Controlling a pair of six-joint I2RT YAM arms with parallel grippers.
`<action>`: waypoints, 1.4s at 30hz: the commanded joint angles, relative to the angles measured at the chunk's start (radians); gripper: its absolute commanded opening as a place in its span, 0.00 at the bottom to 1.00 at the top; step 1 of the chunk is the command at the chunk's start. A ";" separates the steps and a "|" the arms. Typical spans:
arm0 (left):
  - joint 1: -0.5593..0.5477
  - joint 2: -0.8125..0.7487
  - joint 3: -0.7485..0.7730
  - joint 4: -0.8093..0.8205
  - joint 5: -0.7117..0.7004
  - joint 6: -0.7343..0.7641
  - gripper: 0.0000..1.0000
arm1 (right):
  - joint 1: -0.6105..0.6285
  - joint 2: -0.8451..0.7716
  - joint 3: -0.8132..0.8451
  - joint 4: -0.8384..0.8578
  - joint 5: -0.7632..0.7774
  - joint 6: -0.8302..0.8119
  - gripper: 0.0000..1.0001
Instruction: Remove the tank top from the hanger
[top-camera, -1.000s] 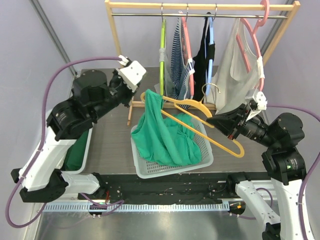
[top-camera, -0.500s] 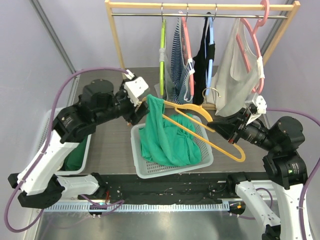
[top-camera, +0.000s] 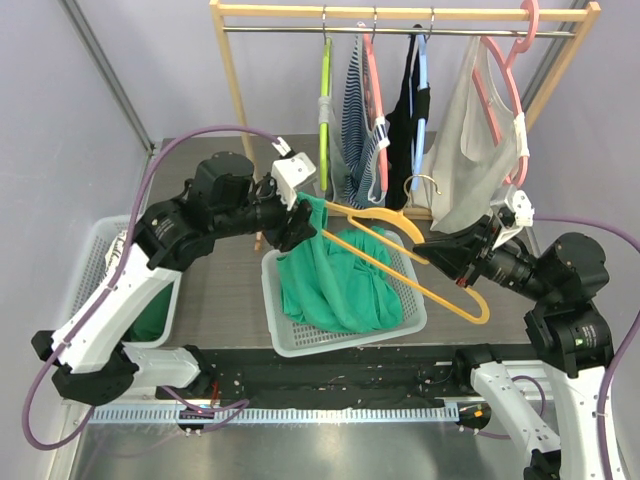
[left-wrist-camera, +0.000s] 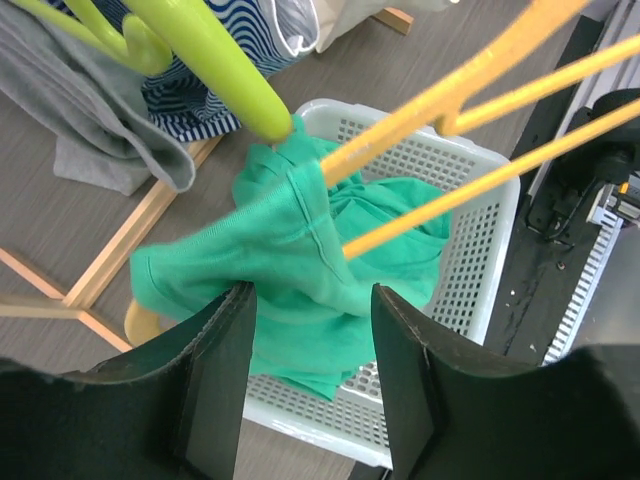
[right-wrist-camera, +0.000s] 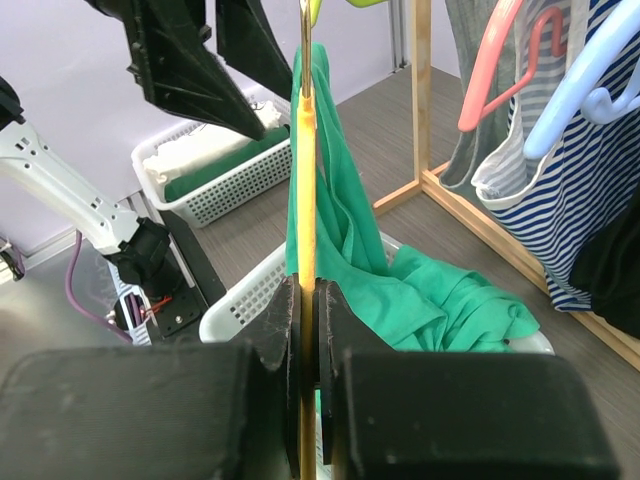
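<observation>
A green tank top (top-camera: 335, 280) hangs from the left end of a yellow hanger (top-camera: 425, 285) and droops into a white basket (top-camera: 290, 345). My right gripper (top-camera: 445, 255) is shut on the hanger's right shoulder, and the right wrist view shows that shoulder (right-wrist-camera: 305, 150) pinched between the jaws of this gripper (right-wrist-camera: 307, 290), with the tank top (right-wrist-camera: 345, 230) beyond. My left gripper (top-camera: 300, 222) is open at the tank top's upper end. In the left wrist view the green cloth (left-wrist-camera: 290, 250) shows between the tips of this gripper (left-wrist-camera: 312, 295), under the hanger (left-wrist-camera: 480, 70).
Behind stands a wooden rack (top-camera: 235, 80) with striped (top-camera: 355, 120), black (top-camera: 408, 110) and pale grey (top-camera: 470, 140) tops on coloured hangers. A lime hanger (left-wrist-camera: 200, 60) hangs close to my left wrist. A white bin (top-camera: 165, 320) with green clothes sits at the left.
My left gripper has swung right and down to the tank top's upper end and has opened. The right gripper has lowered the hanger slightly.
</observation>
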 joint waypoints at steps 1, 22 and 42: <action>-0.009 0.037 0.056 0.067 -0.042 -0.024 0.51 | -0.001 -0.007 -0.009 0.092 -0.020 0.035 0.01; -0.018 0.032 0.121 0.055 -0.189 0.063 0.00 | 0.000 -0.024 -0.039 0.051 0.010 -0.011 0.01; 0.032 -0.019 0.087 0.133 -0.447 0.149 0.00 | 0.002 -0.091 0.078 -0.161 0.134 -0.135 0.01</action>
